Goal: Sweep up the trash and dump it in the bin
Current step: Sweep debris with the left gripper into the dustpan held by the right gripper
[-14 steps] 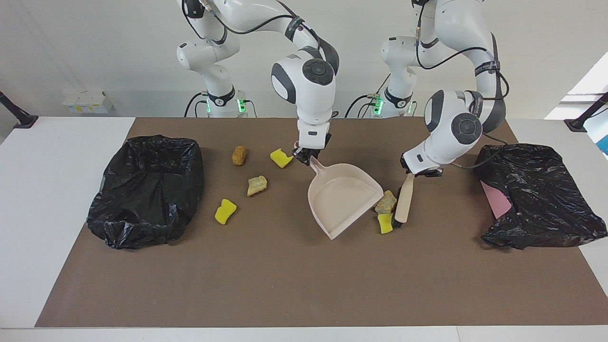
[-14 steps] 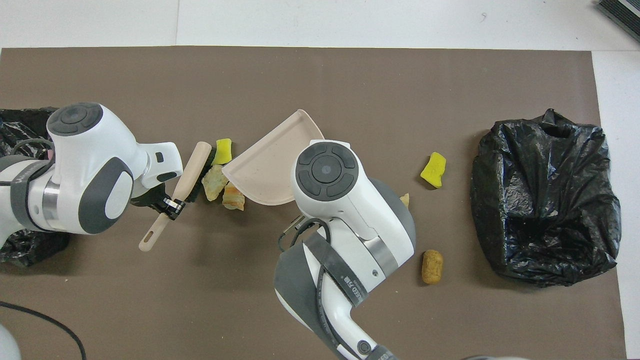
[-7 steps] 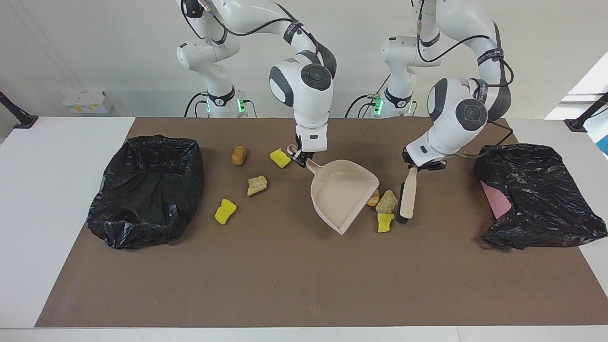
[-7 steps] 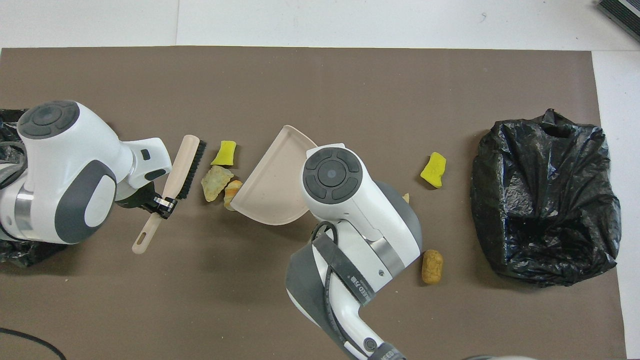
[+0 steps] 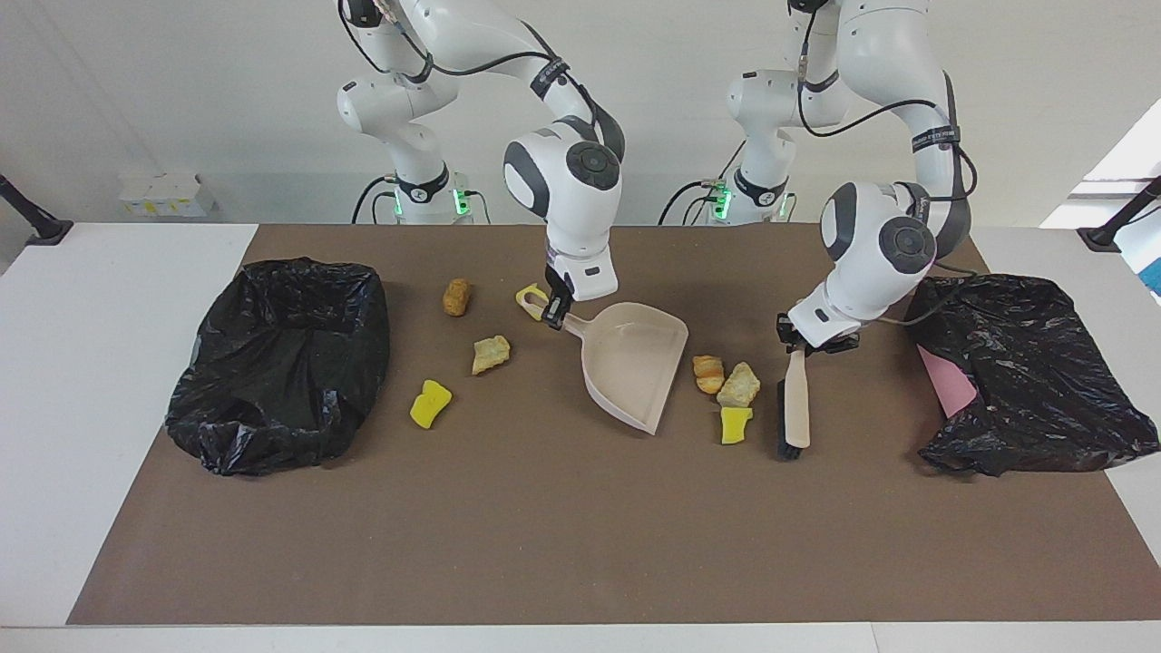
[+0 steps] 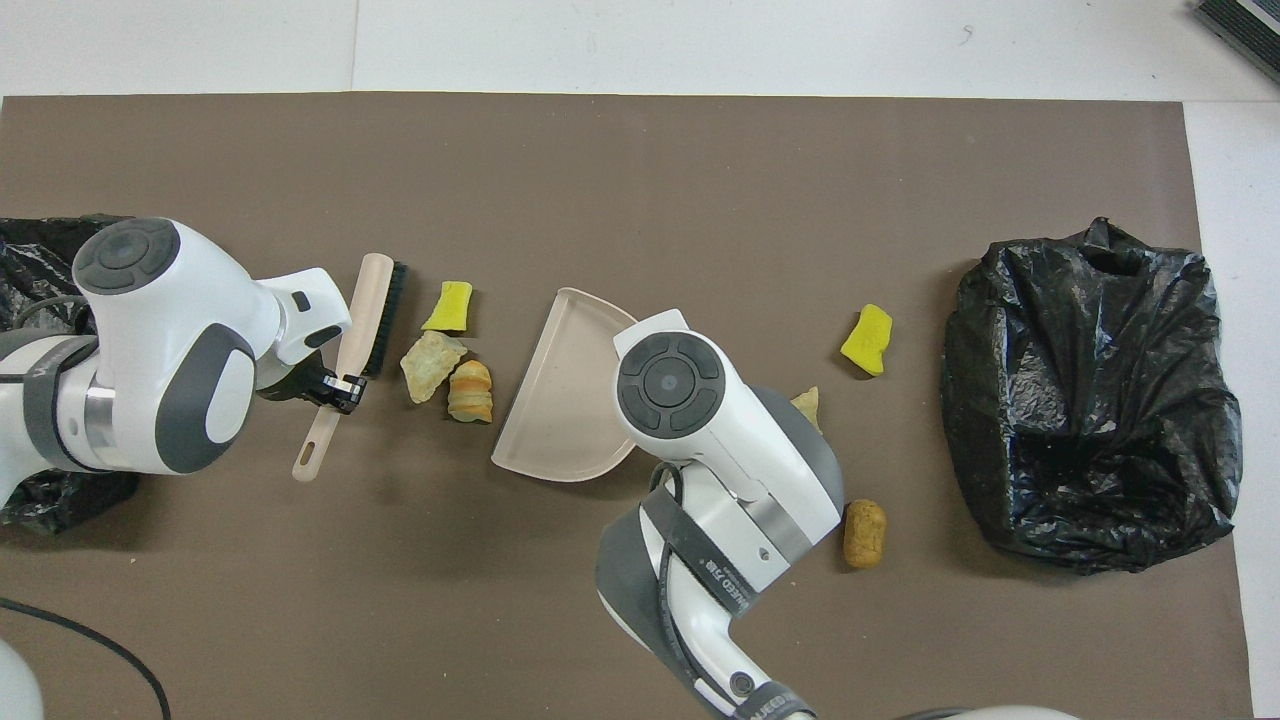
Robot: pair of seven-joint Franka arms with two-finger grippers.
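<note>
Right arm: reaches in from its base, wrist bent down over mid-table; the right gripper [image 5: 555, 317] is closed on the handle of the beige dustpan [image 5: 632, 366].
Dustpan: tilted, open mouth turned toward the left arm's end of the table.
Left arm: elbow high, forearm angled down; the left gripper [image 5: 814, 343] is clamped on the handle of the brush [image 5: 795, 405], bristles low at the mat.
Trash, cluster: an orange-brown lump [image 5: 707, 373], a tan lump [image 5: 739, 385] and a yellow sponge piece [image 5: 735, 423] lie between brush and dustpan mouth, apart from both.
Trash, scattered: a second yellow piece [image 5: 429, 403], a beige lump [image 5: 490, 353] and a brown lump [image 5: 456, 296] lie toward the right arm's end; another yellow piece [image 5: 529, 299] sits just beside the right gripper.
Bins: black-bagged bin [image 5: 277, 360] at the right arm's end; a second black bag [image 5: 1029, 372] at the left arm's end.
Open room: the brown mat [image 5: 562, 535] is bare along the edge farthest from the robots.
</note>
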